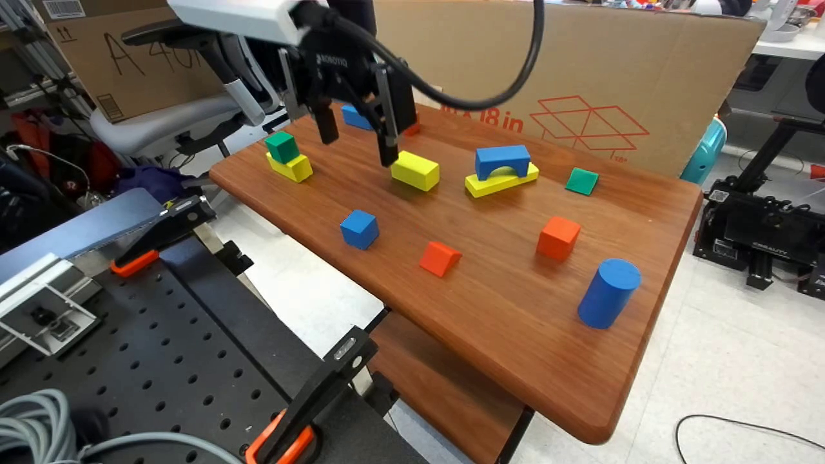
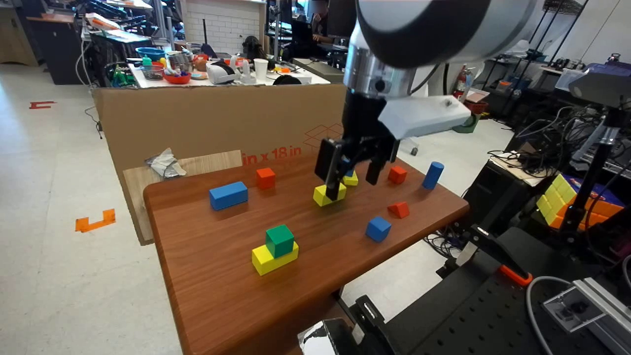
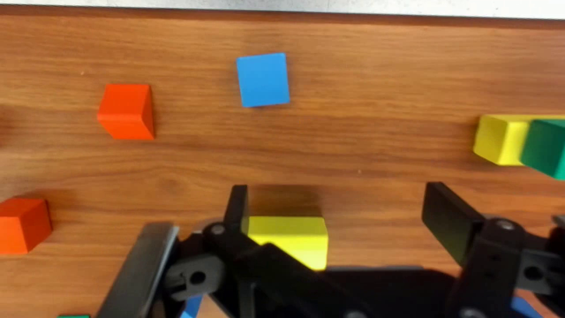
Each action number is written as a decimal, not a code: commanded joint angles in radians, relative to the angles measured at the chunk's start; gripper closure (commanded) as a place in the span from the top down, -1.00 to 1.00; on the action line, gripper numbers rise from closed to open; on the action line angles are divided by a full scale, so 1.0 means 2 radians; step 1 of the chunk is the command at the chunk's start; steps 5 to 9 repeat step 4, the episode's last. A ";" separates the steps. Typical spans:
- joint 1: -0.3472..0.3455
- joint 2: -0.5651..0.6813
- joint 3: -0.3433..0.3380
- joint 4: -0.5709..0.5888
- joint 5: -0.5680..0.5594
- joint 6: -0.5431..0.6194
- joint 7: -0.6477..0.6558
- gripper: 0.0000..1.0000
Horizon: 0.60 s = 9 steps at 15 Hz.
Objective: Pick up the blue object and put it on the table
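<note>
1. White and black, the arm slants in from the upper right in an exterior view, and we see its silver collar stand nearly upright over the wooden worktop.
2. Beneath that collar the pincer points downward. We find its fingers spread wide, with nothing in their hold. One fingertip overlaps the yellow block from this angle, and we cannot tell whether they touch.
3. On the worktop, lower than the pincer and apart from it, we see the blue cube, near the edge that faces the black bench. A red wedge lies near it.
4. At the top edge, in an exterior view, a white housing juts out above the pincer, and a black cable loops beside it. We see both fingers hanging down over the worktop, a broad gap between them. The blue cube rests lower in the view, clear of both tips.
5. Through the wrist view we look down past the fingers, which stand far apart. The yellow block shows between them, nearer the finger at the left of the view. We see the blue cube beyond the tips, toward the worktop's edge at the top, and, off to the right, a green cube on a yellow brick.
</note>
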 commanded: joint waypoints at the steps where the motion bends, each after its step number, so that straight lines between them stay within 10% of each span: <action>1: -0.015 -0.075 0.029 -0.001 0.058 -0.088 0.001 1.00; 9: -0.006 -0.066 0.022 0.004 0.045 -0.076 0.001 1.00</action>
